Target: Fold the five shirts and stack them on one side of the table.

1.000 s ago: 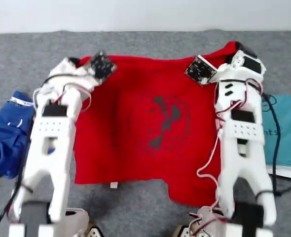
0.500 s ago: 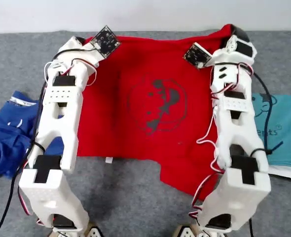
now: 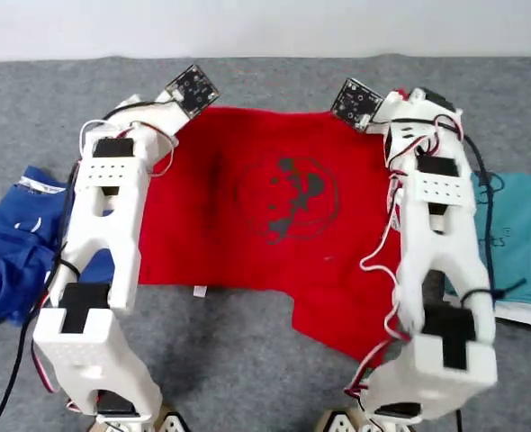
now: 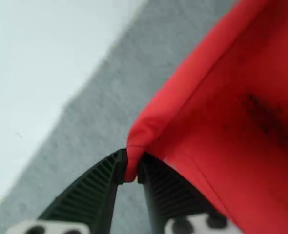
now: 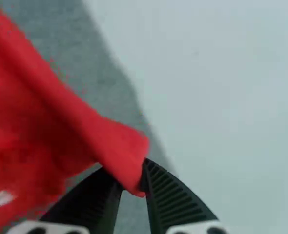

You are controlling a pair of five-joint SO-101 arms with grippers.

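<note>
A red shirt with a dark round print lies spread on the grey table between both arms. My left gripper is shut on a folded corner of the red shirt, at the shirt's far left in the high view. My right gripper is shut on the far right corner of the red shirt. Both corners are held up off the cloth near the table's far edge. A crumpled blue shirt lies at the left. At the right edge lies a flat teal shirt.
The grey table runs to a white wall at the back. A white cloth edge peeks out under the teal shirt. Cables hang along both arms. Bare table lies in front of the red shirt's hem.
Both arms have reached farther toward the back wall, pulling the red shirt's far edge with them. The shirt's top edge now lies straighter, and its front hem has shifted back.
</note>
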